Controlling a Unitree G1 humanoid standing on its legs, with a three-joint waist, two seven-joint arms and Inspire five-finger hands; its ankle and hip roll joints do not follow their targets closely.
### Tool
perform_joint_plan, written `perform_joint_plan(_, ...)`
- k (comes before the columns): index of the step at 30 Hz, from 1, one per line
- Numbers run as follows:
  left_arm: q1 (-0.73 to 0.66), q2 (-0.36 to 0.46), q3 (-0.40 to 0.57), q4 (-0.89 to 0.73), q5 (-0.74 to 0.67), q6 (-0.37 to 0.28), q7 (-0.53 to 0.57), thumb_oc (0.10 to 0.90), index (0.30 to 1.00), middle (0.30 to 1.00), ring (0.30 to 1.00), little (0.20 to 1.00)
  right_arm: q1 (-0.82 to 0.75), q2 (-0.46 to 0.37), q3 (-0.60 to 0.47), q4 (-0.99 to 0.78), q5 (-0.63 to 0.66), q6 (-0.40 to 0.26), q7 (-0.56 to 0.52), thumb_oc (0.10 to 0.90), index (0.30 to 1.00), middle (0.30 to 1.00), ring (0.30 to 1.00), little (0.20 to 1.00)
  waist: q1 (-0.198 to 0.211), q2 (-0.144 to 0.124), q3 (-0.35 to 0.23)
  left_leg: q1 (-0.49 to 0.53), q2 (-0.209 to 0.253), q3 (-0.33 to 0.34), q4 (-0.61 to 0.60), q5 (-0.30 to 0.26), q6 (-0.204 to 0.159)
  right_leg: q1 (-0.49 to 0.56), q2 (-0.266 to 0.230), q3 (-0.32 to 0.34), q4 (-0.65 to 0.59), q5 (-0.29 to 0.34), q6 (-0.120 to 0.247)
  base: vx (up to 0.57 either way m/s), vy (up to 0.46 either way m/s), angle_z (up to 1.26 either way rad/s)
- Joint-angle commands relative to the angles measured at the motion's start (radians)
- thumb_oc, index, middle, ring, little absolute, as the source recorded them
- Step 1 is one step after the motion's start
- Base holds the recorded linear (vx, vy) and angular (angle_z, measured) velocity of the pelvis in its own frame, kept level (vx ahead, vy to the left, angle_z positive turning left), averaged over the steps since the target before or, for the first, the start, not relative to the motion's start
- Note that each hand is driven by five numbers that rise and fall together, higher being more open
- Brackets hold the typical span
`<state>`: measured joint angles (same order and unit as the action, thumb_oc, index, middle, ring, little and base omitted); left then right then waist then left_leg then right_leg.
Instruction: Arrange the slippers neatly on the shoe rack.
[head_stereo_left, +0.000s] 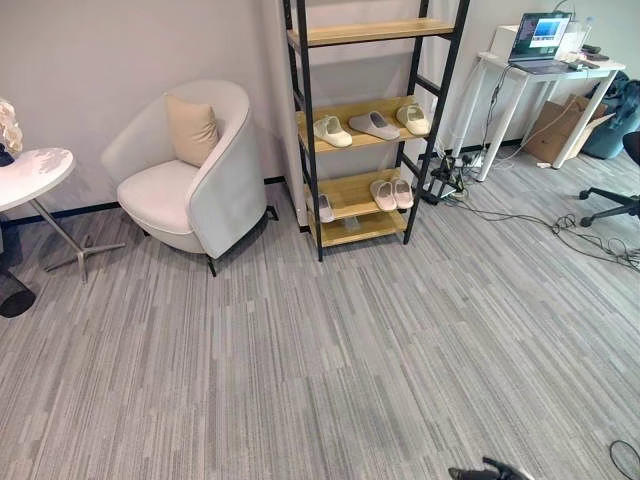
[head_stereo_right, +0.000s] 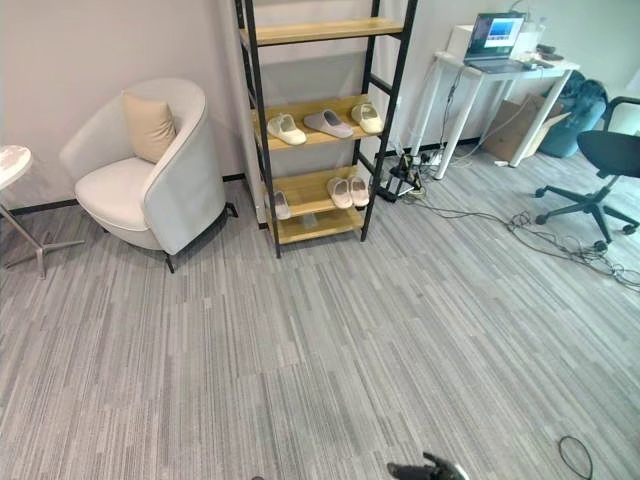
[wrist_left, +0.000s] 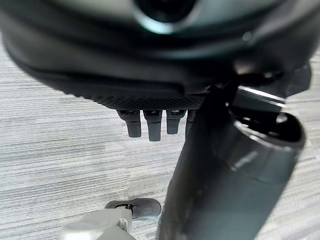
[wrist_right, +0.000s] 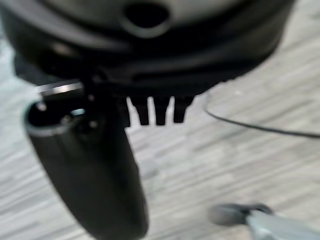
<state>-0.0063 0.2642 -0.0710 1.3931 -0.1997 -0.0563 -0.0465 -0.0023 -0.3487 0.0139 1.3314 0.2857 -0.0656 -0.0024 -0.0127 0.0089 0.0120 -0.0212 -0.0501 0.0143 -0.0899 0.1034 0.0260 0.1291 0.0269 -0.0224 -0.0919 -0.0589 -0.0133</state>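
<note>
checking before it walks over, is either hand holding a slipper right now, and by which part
Nothing is held. The left hand and right hand hang with straight fingers over bare carpet; the slippers all sit on the shoe rack.

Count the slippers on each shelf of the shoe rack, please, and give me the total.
Middle shelf: 3 slippers
Lower shelf: 3 slippers, one standing apart at the left end
Total: 6 slippers
</note>
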Motion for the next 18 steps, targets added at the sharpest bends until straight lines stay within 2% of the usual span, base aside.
perform_joint_plan(1, -0.050, -0.027, -0.038, 0.027, 0.073, -0.025, 0.035, 0.800, 0.900, 0.900, 0.900, 0.900, 0.033, -0.016, 0.032, 0.013, 0.023, -0.016, -0.008, 0.800, 0.900, 0.900, 0.900, 0.900, 0.019, 0.007, -0.020, 0.084, 0.035, -0.054, 0.003, -0.127, -0.043, -0.068, -0.062, 0.005, 0.005, 0.047, 0.129, 0.00, 0.000, 0.00)
perform_joint_plan(8, -0.063, -0.050, -0.058, 0.011, 0.067, -0.023, 0.041, 0.800, 0.900, 0.900, 0.900, 0.900, 0.044, 0.024, 0.049, 0.018, 0.037, -0.008, 0.001, 0.800, 0.900, 0.900, 0.900, 0.900, 0.016, 0.002, -0.001, 0.078, 0.036, -0.054, 0.003, -0.123, -0.044, -0.074, -0.059, 0.005, 0.005, 0.047, 0.128, -0.01, -0.042, -0.01)
perform_joint_plan(12, -0.068, -0.072, -0.104, 0.020, 0.118, -0.014, 0.035, 0.800, 0.900, 0.900, 0.900, 0.900, 0.038, 0.028, 0.072, 0.008, 0.024, 0.000, 0.002, 0.800, 0.900, 0.900, 0.900, 0.900, 0.007, 0.003, 0.010, 0.077, 0.040, -0.046, 0.003, -0.123, -0.045, -0.075, -0.056, 0.009, 0.005, 0.046, 0.125, 0.03, -0.092, -0.02)
perform_joint_plan(18, -0.082, -0.090, -0.162, 0.006, 0.161, -0.011, 0.029, 0.800, 0.900, 0.900, 0.900, 0.900, 0.026, 0.006, 0.060, -0.003, 0.039, 0.004, 0.004, 0.800, 0.900, 0.900, 0.900, 0.900, -0.021, 0.023, 0.038, 0.091, 0.057, -0.032, 0.003, -0.124, -0.052, -0.078, -0.046, 0.019, 0.015, 0.042, 0.106, 0.03, -0.110, -0.05)
